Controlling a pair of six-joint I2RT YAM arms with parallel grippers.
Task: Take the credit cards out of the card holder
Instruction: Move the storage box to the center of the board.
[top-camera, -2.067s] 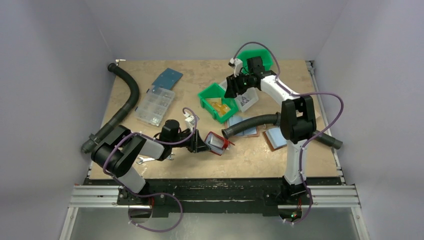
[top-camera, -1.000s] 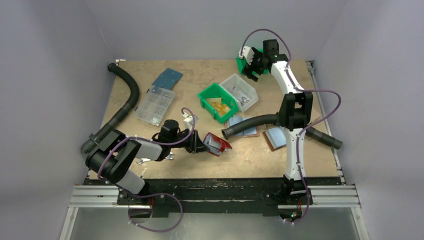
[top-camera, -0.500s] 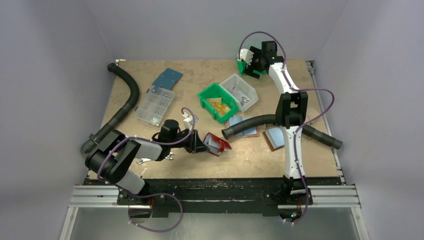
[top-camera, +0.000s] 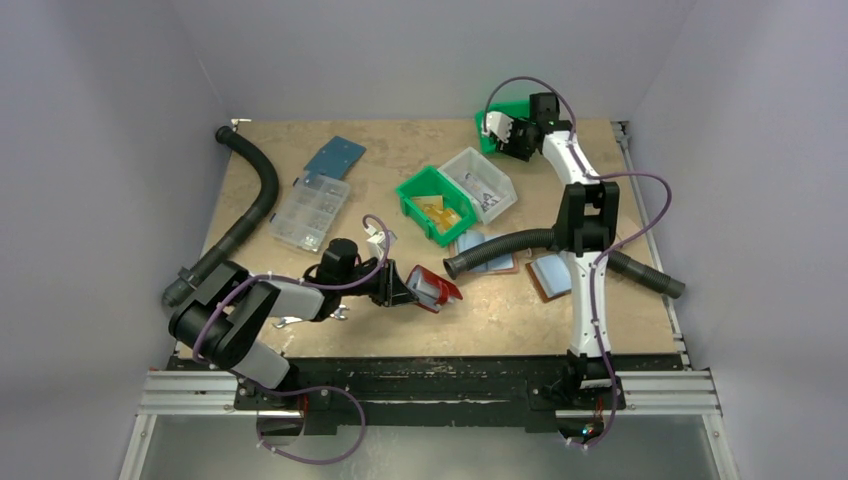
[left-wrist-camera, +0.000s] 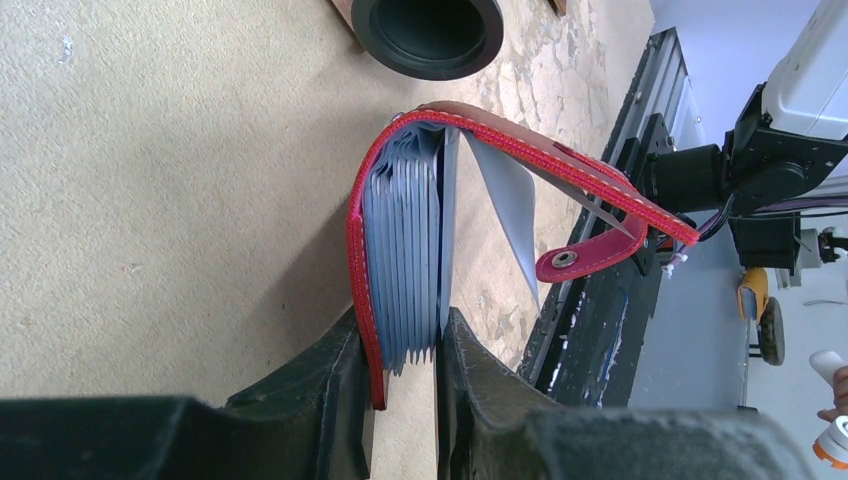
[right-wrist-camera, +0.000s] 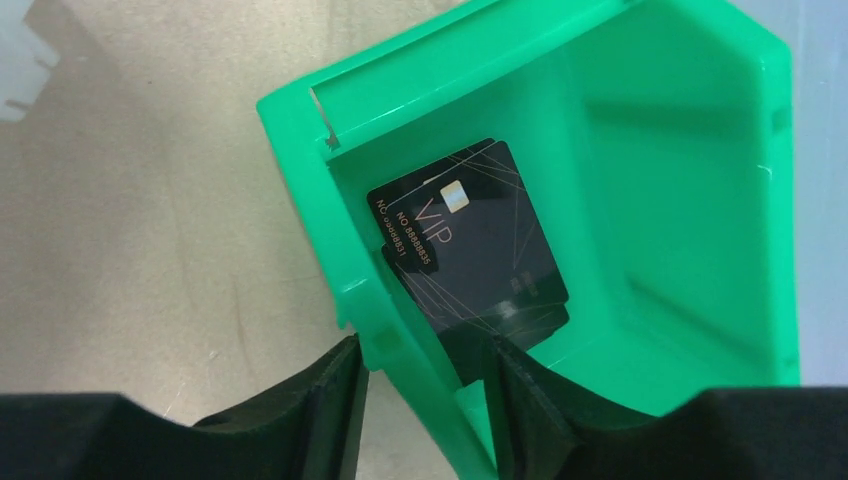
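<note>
The red card holder (top-camera: 436, 287) stands on edge on the table, half open. Its blue-grey pockets (left-wrist-camera: 405, 260) fan out and its snap tab (left-wrist-camera: 590, 262) hangs to the right. My left gripper (top-camera: 405, 289) is shut on one cover and the pocket stack (left-wrist-camera: 400, 370). My right gripper (top-camera: 507, 130) is at the back green bin (top-camera: 522, 112). In the right wrist view it is open (right-wrist-camera: 425, 395), with one finger either side of the bin wall (right-wrist-camera: 350, 260). At least three black credit cards (right-wrist-camera: 470, 250) lie overlapped inside, one marked VIP. No card shows in the pockets.
A green bin of yellow-orange bits (top-camera: 432, 205) and a clear bin (top-camera: 480, 185) stand mid-table. A clear compartment box (top-camera: 310, 212) and a blue panel (top-camera: 334, 157) lie at the left. Black hoses (top-camera: 255, 195) (top-camera: 500, 248) cross the table. Brown folders (top-camera: 550, 275) lie at the right.
My right arm swung from the middle bins back to the far green bin and lowered over its wall. My left gripper and the card holder stayed put.
</note>
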